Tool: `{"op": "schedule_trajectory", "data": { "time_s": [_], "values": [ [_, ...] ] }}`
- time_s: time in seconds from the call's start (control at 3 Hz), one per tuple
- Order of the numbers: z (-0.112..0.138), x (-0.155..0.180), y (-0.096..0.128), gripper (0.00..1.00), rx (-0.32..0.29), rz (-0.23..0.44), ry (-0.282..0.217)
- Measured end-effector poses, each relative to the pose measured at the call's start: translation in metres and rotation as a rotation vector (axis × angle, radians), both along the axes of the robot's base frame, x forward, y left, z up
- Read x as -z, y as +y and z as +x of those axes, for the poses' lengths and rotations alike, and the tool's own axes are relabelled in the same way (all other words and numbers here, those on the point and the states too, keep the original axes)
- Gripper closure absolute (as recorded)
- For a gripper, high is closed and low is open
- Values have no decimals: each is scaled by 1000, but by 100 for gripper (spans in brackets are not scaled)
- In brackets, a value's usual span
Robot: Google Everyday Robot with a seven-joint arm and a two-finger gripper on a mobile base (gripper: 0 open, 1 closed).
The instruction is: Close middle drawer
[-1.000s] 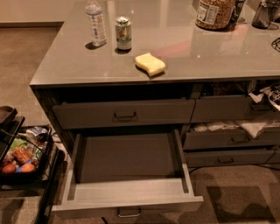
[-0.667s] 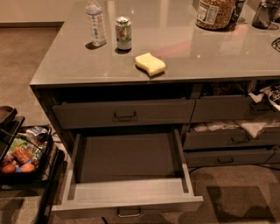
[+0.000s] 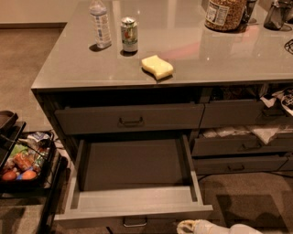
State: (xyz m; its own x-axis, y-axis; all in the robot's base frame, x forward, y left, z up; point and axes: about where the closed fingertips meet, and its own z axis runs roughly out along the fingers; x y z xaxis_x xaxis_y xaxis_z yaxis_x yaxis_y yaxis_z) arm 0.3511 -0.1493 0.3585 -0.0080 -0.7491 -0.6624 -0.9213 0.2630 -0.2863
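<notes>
The middle drawer (image 3: 132,167) is pulled far out from the cabinet, and its deep pale box is empty. Its dark front faces the bottom edge of the camera view, with the small metal pull (image 3: 135,223) centred on it. A pale rounded end of my arm with the gripper (image 3: 188,226) pokes in at the bottom edge. It is just right of the pull and right below the drawer front's lower right corner. I cannot tell whether it touches the front.
The top drawer (image 3: 130,118) sits above. Narrower drawers (image 3: 242,145) on the right stand ajar with cloth and papers. On the counter (image 3: 64,68) are a water bottle (image 3: 100,25), can (image 3: 129,34), yellow sponge (image 3: 157,66) and jar (image 3: 225,13). A black snack cart (image 3: 23,160) stands left.
The pale arm end with the gripper has come into view at the bottom edge, right of the pull. The drawer has not visibly moved.
</notes>
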Motion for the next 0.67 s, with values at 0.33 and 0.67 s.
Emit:
{"op": "schedule_trajectory", "data": {
  "time_s": [0.33,0.67],
  "values": [
    [42,1,13,100,0,6,-37],
    [49,10,16,100,-4,6,-32]
  ]
}}
